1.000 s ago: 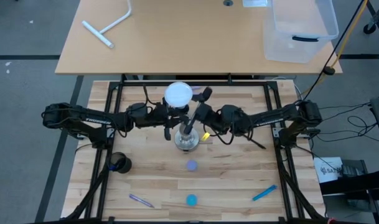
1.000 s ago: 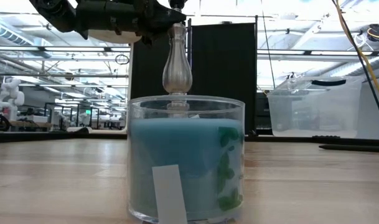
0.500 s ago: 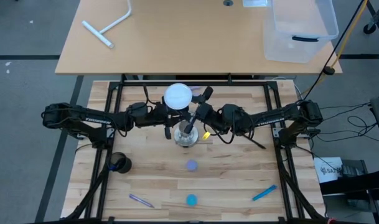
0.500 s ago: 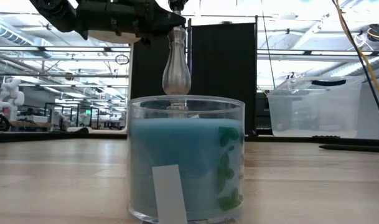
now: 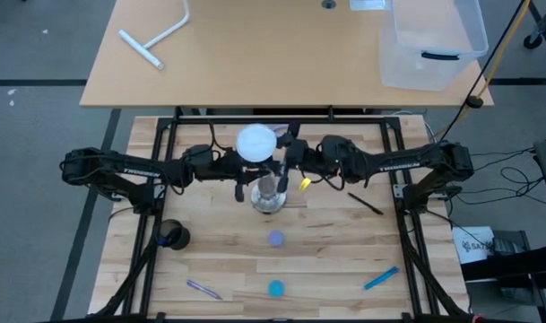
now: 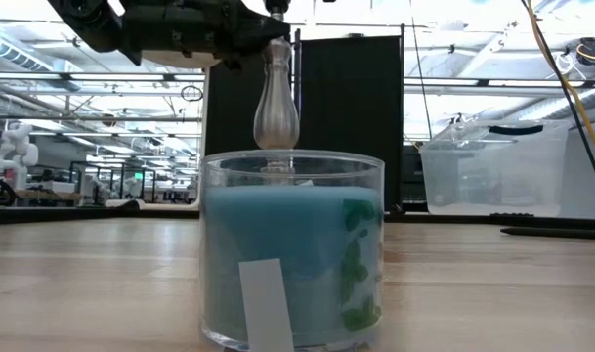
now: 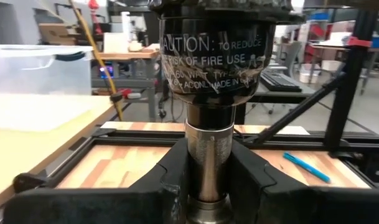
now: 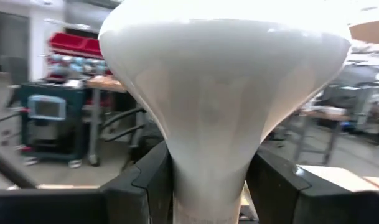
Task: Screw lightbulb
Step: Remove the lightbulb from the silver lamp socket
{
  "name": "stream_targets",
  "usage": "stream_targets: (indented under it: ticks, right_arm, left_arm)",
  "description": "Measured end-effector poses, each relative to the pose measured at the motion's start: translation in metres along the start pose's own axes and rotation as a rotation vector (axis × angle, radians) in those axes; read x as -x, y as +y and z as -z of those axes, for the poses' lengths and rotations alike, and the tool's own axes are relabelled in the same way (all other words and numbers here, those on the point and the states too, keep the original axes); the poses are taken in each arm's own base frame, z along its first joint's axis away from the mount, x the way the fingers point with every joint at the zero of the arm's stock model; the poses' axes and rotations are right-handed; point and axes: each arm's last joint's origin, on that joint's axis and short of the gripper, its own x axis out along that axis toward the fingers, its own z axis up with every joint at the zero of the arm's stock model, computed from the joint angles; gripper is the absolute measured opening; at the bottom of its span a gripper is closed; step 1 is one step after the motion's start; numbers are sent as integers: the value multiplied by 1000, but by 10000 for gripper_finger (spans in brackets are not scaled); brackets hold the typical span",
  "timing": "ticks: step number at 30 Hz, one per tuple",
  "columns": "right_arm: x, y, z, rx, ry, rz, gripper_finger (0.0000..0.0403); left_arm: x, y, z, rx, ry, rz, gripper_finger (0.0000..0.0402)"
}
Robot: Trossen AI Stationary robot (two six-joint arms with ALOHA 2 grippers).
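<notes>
One lightbulb (image 5: 256, 141) sits atop the socket stand (image 5: 267, 199) at table centre. Right gripper (image 8: 208, 186) pinches the bulb's neck; left gripper (image 7: 208, 180) clamps the stand's post. Step judged: screwing in. Next: twist the bulb, keeping the post steady.

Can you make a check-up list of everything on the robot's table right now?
Surface: wooden table, slatted top.
Job's things: lightbulb sits atop the socket stand.
Clutter: blue candle jar, pens, small blue discs.
Grippers: left gripper clamps the stand's post; right gripper is closed on the bulb's neck.
Cables: black cables beside the table.
Surroundings: clear plastic bin on the back table.
</notes>
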Motion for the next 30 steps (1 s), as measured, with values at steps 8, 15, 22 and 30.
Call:
stream_targets:
  ticks: [8, 15, 22, 30]
  right_arm:
    - [2, -18, -1, -113, 11, -198, 165]
    - [3, -24, 1, -190, 31, -370, 165]
    - [3, -25, 1, -214, 20, -444, 165]
    - [3, -24, 4, -221, 39, -380, 203]
  left_arm:
    - [0, -2, 0, -28, -2, 68, 75]
    - [0, -4, -1, -56, -8, 130, 75]
    - [0, -5, -1, -57, -11, 143, 75]
    - [0, -3, -1, -25, -5, 98, 75]
